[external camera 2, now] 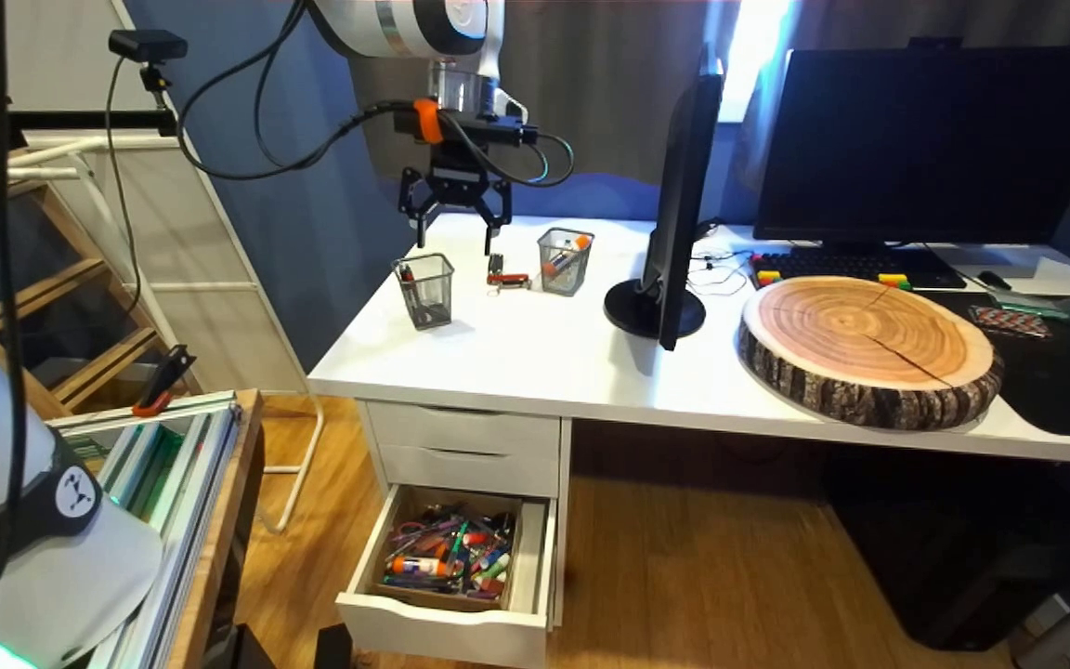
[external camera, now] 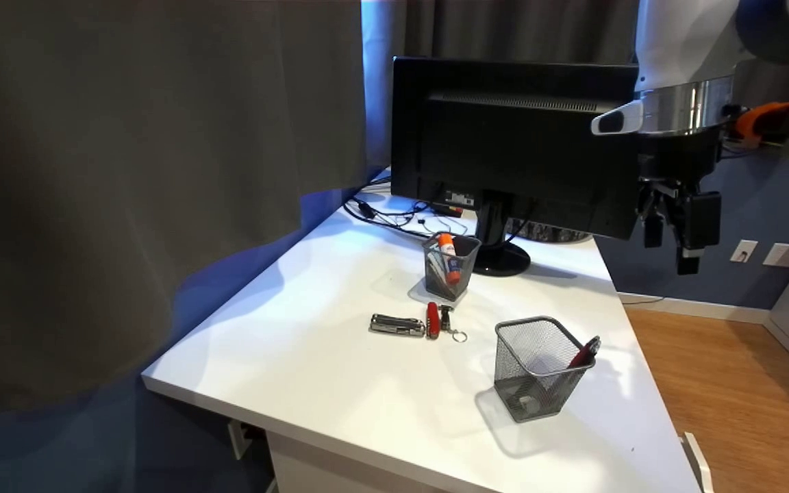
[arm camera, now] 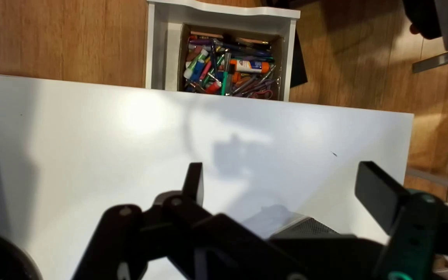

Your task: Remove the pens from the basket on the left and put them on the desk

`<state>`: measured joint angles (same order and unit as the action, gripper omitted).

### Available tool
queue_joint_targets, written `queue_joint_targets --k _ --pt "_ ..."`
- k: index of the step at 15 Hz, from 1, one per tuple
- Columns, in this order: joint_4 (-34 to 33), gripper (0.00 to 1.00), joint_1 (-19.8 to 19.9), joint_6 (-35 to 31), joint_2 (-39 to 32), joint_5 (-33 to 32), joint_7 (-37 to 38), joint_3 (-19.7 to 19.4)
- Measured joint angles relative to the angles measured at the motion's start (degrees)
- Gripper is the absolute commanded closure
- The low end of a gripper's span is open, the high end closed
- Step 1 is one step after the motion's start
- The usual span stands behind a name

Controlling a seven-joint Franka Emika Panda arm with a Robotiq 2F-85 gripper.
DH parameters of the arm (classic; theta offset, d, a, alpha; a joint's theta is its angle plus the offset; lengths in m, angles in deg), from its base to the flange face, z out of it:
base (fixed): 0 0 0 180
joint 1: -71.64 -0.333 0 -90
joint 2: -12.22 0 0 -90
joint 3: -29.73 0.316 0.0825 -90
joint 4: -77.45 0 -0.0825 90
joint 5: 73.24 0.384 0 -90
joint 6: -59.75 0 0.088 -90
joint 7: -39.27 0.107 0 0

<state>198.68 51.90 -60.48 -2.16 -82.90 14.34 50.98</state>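
Note:
The dark grey mesh basket [external camera: 538, 389] stands upright on the white desk [external camera: 340, 390], and it also shows in an exterior view [external camera 2: 437, 297]. The pens [external camera: 585, 353], red and dark, lean in one corner with their tops above the rim; they also show in an exterior view [external camera 2: 410, 288], but I cannot tell how many. My gripper [external camera 2: 454, 238] is open and empty, high above the desk and just above the basket in that view. In the wrist view the gripper [arm camera: 280, 177] spreads wide; only a basket corner [arm camera: 309, 226] shows behind it, and the pens are hidden.
A smaller mesh cup [external camera: 466, 277] holds orange glue sticks. Near it lie a multi-tool [external camera: 397, 325], a red pocket knife [external camera: 433, 320] and a small key ring [external camera: 459, 336]. A monitor [external camera: 514, 150] stands behind. An open drawer [external camera 2: 447, 627] full of pens is below the desk.

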Motion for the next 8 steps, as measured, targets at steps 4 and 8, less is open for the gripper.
queue_joint_targets --k 4,8 --pt "0.23 0.0 0.11 -2.33 0.07 1.06 -4.52 0.83" --pt "2.71 0.0 0.12 -8.92 0.78 5.67 -14.42 4.04"
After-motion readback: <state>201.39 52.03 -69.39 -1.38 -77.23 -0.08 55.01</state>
